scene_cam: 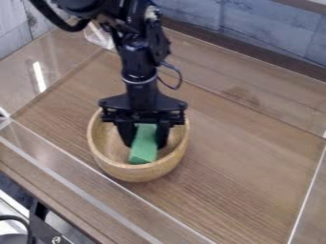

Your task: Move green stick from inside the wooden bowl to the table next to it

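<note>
Partly done: stick still in the bowl, gripper lowered over it, jaws closed on it; lift and placing on the table left.

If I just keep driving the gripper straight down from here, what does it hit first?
Most likely the floor of the wooden bowl, as the green stick is already held between the gripper's fingers. Depth is hard to judge, so the fingertips may already be close to it.
</note>
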{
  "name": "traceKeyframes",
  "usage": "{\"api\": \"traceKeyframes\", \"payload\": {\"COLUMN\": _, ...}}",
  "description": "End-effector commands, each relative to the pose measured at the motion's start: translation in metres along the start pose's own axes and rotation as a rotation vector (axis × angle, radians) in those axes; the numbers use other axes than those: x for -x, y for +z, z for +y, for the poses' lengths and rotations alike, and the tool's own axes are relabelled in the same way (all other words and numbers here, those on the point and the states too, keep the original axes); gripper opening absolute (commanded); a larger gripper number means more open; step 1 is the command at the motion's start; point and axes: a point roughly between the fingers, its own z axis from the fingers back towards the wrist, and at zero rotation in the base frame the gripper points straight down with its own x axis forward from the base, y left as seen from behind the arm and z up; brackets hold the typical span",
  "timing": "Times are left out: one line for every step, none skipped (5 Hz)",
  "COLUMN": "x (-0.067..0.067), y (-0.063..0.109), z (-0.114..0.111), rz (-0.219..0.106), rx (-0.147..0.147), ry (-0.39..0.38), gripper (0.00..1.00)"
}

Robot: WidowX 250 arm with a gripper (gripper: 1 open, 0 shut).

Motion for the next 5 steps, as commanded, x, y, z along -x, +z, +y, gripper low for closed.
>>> {"api": "traceKeyframes", "payload": {"x": -0.005, "y": 0.013, "z": -0.013, "rz": -0.063, "rx": 0.024, "ry": 0.019, "gripper": 0.0}}
{"api": "traceKeyframes", "payload": {"x": -0.001, "y": 0.006, "z": -0.014, "rz": -0.065, "rx": 0.024, "ry": 0.048, "gripper": 0.0}}
{"api": "traceKeyframes", "payload": {"x": -0.001, "y": 0.021, "z": -0.015, "rz": -0.064, "rx": 0.032, "ry": 0.068, "gripper": 0.0}}
{"api": "traceKeyframes", "payload": {"x": -0.002, "y": 0.039, "z": -0.017, "rz": -0.065, "rx": 0.046, "ry": 0.09, "gripper": 0.0}}
{"api": "traceKeyframes", "payload": {"x": 0.005, "y": 0.046, "z": -0.031, "rz": -0.061, "rx": 0.074, "ry": -0.036, "gripper": 0.0}}
